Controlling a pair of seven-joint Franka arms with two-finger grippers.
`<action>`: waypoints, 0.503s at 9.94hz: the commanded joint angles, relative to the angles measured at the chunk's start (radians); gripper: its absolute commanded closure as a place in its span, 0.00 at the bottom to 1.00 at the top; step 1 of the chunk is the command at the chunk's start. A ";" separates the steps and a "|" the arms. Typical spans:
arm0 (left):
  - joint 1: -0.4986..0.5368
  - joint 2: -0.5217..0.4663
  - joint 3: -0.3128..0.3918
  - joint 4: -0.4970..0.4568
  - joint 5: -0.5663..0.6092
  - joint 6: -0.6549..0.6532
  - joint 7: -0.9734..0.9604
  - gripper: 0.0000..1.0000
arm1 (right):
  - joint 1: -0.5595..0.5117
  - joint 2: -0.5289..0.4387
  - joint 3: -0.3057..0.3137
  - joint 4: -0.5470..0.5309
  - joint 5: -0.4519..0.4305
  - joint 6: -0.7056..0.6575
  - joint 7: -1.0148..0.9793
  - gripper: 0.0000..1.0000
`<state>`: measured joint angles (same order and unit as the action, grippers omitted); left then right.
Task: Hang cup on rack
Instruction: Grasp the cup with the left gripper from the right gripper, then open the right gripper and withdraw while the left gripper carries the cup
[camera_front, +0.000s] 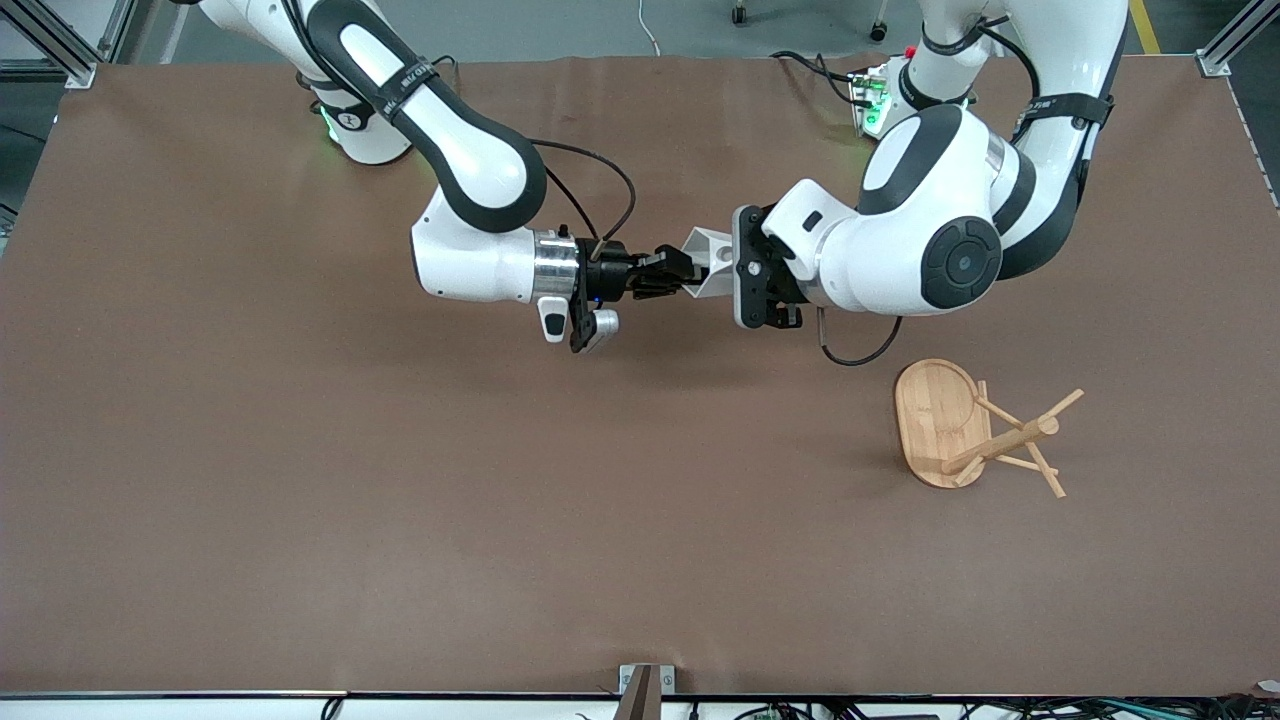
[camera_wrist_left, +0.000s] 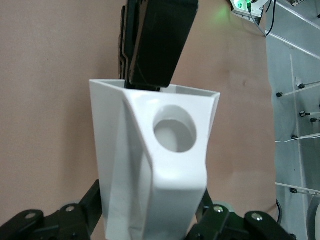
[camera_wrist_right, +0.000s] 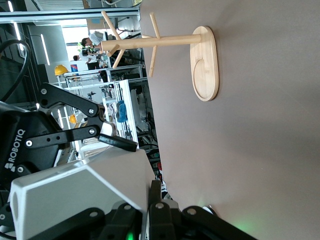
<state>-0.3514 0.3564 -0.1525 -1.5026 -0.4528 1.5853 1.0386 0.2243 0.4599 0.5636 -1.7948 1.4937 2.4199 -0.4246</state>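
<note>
Handover over desk (camera_front: 300, 500) | right gripper (camera_front: 672, 273) fingers pinch cup (camera_front: 712, 262) rim | left gripper (camera_front: 745, 268) fingers clamp base | risk: both pulling, cup drops | rack (camera_front: 975, 430) waits

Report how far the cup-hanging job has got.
Done: the cup is off the table, up in the air between the two arms. In hand: a handover, it seems. The left claw grips the cup's narrow end, and the right claw has a finger at the cup's open rim. Left: carry it to the rack, which stands upright toward the left arm's end of the table with every peg bare, and hook the handle on.
</note>
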 joint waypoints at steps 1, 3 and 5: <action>0.008 -0.007 -0.025 -0.048 0.015 0.012 0.017 0.80 | -0.016 -0.024 0.013 -0.005 0.042 0.022 -0.020 0.14; 0.008 -0.017 -0.024 -0.051 0.040 0.012 0.020 0.91 | -0.017 -0.024 0.013 -0.006 0.042 0.027 -0.022 0.00; 0.038 -0.046 -0.019 -0.051 0.072 0.019 0.017 0.98 | -0.052 -0.050 0.012 -0.055 0.040 0.024 -0.019 0.00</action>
<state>-0.3431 0.3460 -0.1675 -1.5072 -0.4164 1.5861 1.0387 0.2162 0.4537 0.5630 -1.7891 1.5055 2.4466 -0.4246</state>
